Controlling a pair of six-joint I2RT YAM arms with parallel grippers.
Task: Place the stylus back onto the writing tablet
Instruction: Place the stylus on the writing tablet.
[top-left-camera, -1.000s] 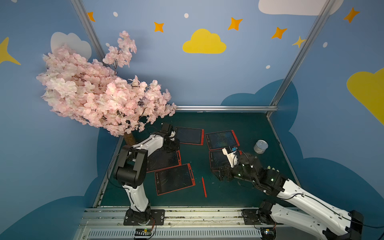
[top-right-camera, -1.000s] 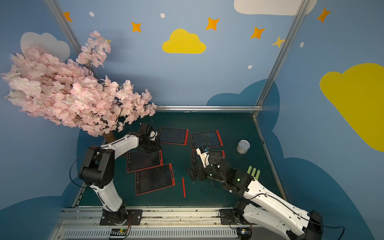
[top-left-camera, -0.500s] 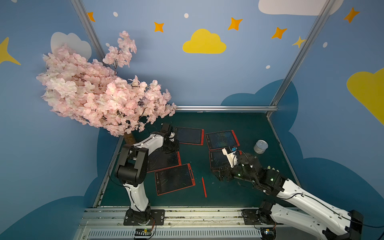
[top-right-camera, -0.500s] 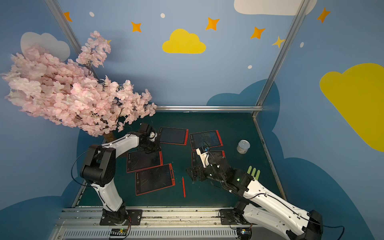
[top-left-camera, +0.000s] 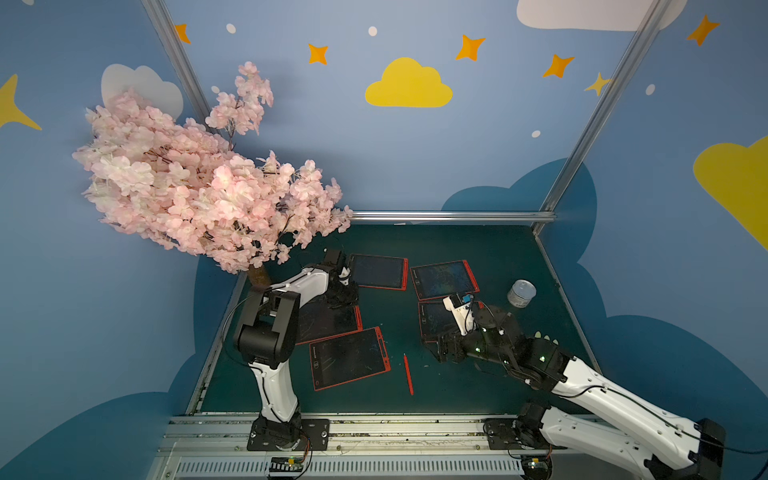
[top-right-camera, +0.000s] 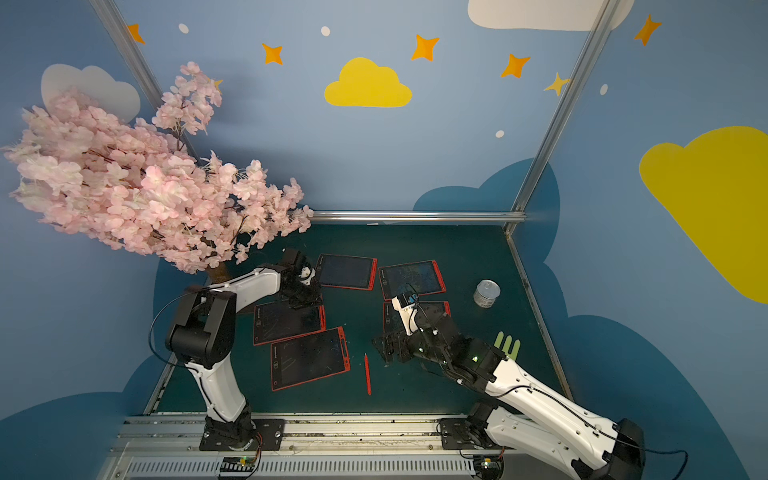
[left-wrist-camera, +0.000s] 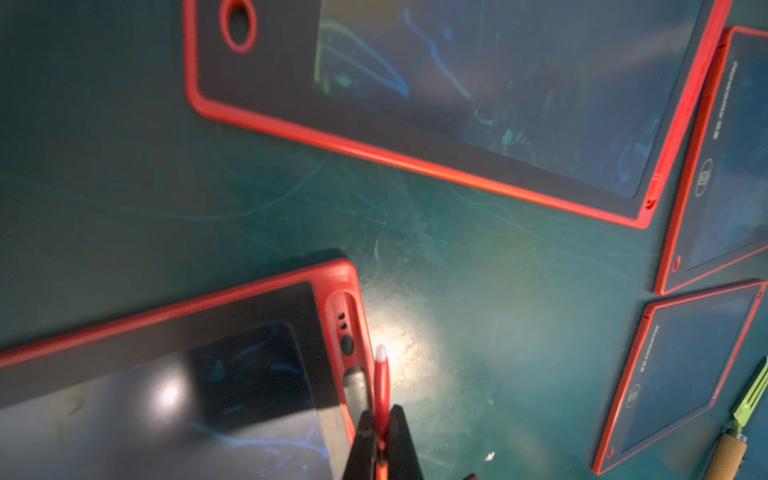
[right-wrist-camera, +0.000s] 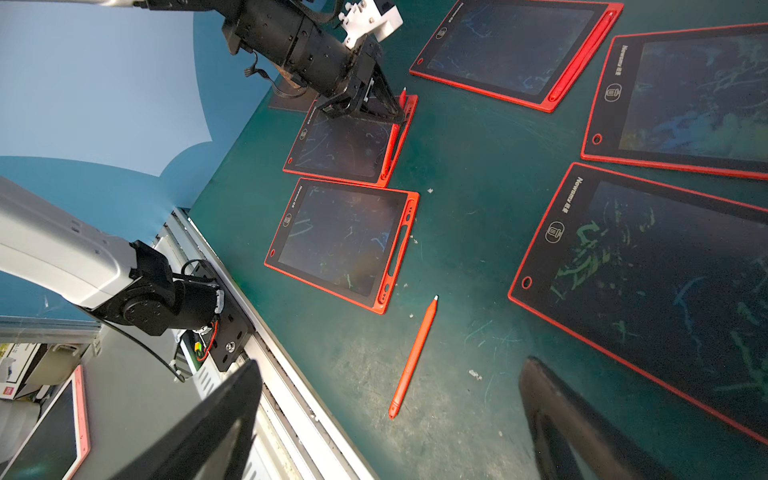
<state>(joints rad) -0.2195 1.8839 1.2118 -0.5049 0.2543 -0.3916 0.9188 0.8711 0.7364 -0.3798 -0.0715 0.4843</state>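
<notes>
Pinching a red stylus (left-wrist-camera: 381, 382), the left end effector (left-wrist-camera: 380, 419) is shut tight on it. Only the left wrist view shows this grip well. There the white tip sits just beside the red slot edge of the tablet (left-wrist-camera: 124, 374) nearest the tree (top-left-camera: 199, 195). The tip is over the green worktop (left-wrist-camera: 457, 332), not in the slot. In both top views this end effector is only a dark lump at a corner of that tablet, and the stylus cannot be made out. The right wrist view shows it as a small red bit at the same corner.

A loose stylus (right-wrist-camera: 413, 357) lies flat on the worktop, farther from the tree, just past the next tablet (right-wrist-camera: 340, 245). The right end effector (right-wrist-camera: 392, 363) hangs above it with its fingers wide apart, holding nothing.

A green tool (top-right-camera: 507, 345) by the right arm shows clearly in a top view. A tin (top-left-camera: 520, 293) stands far from the tree.
</notes>
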